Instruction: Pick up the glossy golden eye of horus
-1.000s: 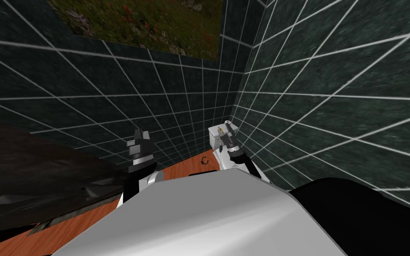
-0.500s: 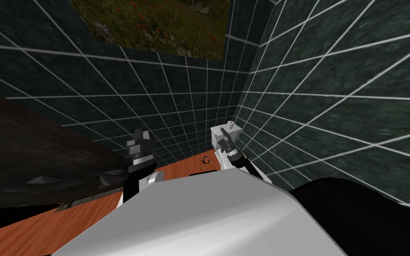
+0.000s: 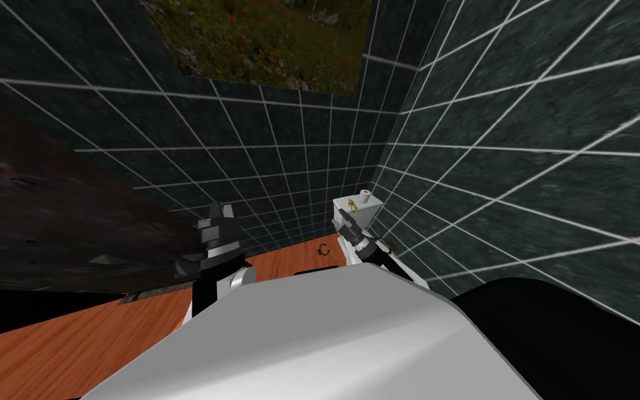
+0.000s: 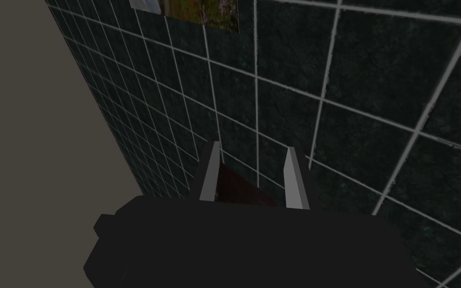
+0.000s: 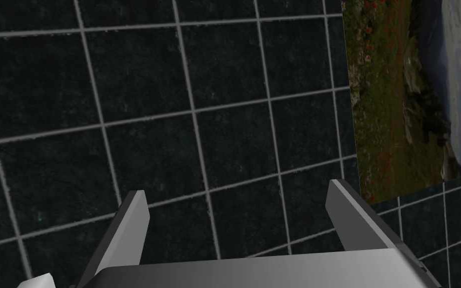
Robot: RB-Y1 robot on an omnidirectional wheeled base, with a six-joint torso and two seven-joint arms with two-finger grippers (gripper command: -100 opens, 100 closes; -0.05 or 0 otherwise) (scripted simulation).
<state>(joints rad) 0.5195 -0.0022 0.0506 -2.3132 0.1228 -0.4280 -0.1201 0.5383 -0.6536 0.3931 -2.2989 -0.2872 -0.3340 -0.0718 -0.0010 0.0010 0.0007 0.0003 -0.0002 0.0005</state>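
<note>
**View swings; eye shows clear on the tank**

The whole head view has shifted in the last second. The corner, the painting [image 3: 263, 42] and the toilet tank [image 3: 371, 206] drift together, so the turn is mine, not theirs. Against the tank, the right gripper [image 3: 346, 222] sits lower than a second ago: in front of the tank's face, no longer across its lid.

The eye [image 3: 350, 204] now shows plainly. It lies on the tank lid near the toilet paper roll, apart from the gripper and not grasped.

Right gripper: fingers wide, nothing between them. Its wrist camera faces wall tiles and the painting, so I judge it is not aimed at the eye. Left gripper [image 3: 220, 208]: well left of the tank, raised, narrower gap, empty.

Judgement: the approach is not done. The right hand must tip down over the lid.

Materials and shapes:
- **Eye:** small, flat-looking, golden yellow with dark lines; gloss too small to tell.
- **Tank:** plain white, boxy, matte.
- **Toilet paper roll:** a short white cylinder with a hole in its end.
- **Walls:** dark mottled tile with pale grout.
- **Floor** [image 3: 69, 347]: orange wood grain.
- **Slab** [image 3: 69, 229]: big, dark and rough, left of the tank, unidentified.
</note>
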